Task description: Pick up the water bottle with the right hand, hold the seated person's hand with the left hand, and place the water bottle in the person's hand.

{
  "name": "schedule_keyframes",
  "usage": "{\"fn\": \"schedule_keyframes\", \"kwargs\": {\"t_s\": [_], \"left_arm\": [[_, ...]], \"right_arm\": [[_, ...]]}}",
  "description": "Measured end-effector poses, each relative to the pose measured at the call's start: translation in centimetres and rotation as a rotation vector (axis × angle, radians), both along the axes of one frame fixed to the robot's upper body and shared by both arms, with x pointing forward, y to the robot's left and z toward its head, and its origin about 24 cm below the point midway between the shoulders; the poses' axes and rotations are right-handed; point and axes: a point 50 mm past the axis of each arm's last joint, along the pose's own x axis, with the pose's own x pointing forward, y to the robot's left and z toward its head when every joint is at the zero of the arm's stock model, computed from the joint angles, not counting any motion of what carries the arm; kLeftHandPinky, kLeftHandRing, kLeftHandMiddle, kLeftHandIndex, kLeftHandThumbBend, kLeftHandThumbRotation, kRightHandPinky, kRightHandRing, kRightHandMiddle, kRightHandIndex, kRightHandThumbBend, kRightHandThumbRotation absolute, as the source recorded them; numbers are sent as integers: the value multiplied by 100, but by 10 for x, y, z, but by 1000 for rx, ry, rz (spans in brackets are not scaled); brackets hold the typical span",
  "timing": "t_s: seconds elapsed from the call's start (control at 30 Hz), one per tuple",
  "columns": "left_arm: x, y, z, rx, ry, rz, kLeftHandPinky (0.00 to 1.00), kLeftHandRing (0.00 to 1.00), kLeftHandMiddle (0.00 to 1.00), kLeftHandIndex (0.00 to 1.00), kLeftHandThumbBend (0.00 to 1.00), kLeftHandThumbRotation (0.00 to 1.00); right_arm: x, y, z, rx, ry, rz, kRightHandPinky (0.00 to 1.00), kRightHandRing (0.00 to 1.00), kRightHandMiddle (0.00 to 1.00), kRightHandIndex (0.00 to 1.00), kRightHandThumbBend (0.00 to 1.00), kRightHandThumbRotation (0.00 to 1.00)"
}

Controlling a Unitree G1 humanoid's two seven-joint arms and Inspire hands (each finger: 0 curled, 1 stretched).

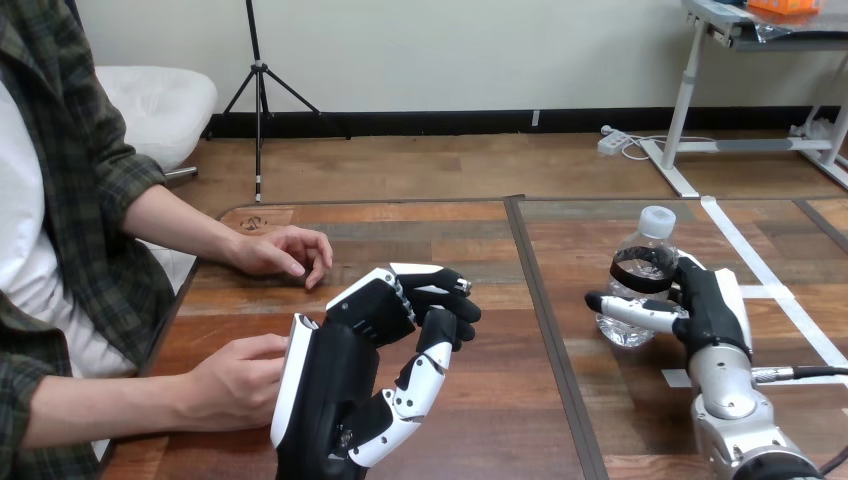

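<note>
A clear water bottle [641,285] with a white cap stands upright on the table at the right. My right hand [708,305] is open around it: the thumb crosses its front low down and the dark fingers are at its middle. My left hand [345,385] hovers at the lower centre with its fingers loosely bent and nothing between them and the thumb. The person's hand at the lower left [238,380] rests on the table right beside the white back of my left hand; I cannot tell whether they touch. The person's other hand [285,250] lies palm down farther back.
A dark seam [545,310] runs front to back across the wooden table between my two hands. White tape lines [765,275] cross the right part of the table behind the bottle.
</note>
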Motion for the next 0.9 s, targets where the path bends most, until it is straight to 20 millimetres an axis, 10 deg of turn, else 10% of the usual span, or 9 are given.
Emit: {"fn": "schedule_keyframes", "kwargs": {"t_s": [0.9], "left_arm": [[0, 0, 0, -4, 2, 7, 38, 47, 52, 56, 22, 23]], "right_arm": [[4, 15, -1, 148, -44, -98, 70, 74, 78, 78, 78, 0]]}}
